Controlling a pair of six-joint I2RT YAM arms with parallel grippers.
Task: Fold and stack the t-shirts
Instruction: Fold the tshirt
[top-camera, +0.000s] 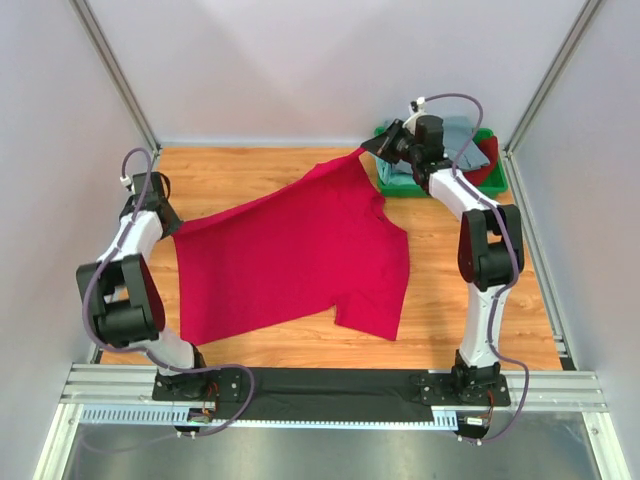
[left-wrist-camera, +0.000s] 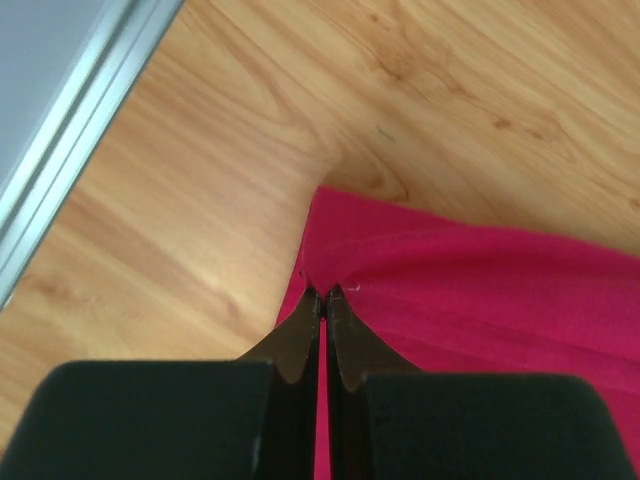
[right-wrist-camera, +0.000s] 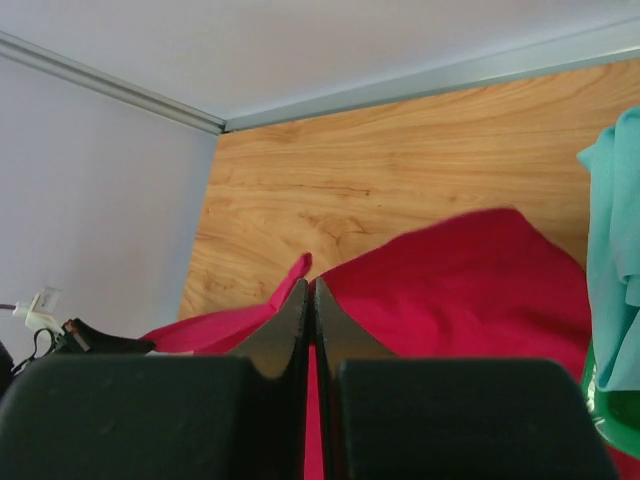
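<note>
The crimson t-shirt (top-camera: 290, 255) lies spread over the middle of the wooden tabletop (top-camera: 250, 170), pulled into a taut diagonal between the two arms, with one sleeve draping off its right side and a sleeve lying flat at its near right corner. The left end effector (left-wrist-camera: 325, 295) is pinched tight on the shirt's left corner, low over the wood. The right end effector (right-wrist-camera: 310, 290) is clamped on the shirt's far corner, which it holds raised off the surface. Judging by this, the step in hand is spreading the garment flat, and no fold has been made yet. The next move seems to call for lowering the raised far corner while keeping the cloth under even tension, so that it settles smooth rather than rumpled, and for keeping that corner from dragging over the tray. Just beyond the shirt's far right corner sits the green tray (top-camera: 495, 175), holding other tees: a grey-blue one (top-camera: 460, 135), a darker red one (top-camera: 490, 150) and a mint-green one (right-wrist-camera: 615, 250), loosely heaped rather than stacked. Around the shirt the light-grained wood is bare, bounded by pale walls (top-camera: 300, 60) in an aluminium frame, with a black strip (top-camera: 330, 385) on the shirt's near side, between the arm bases.
</note>
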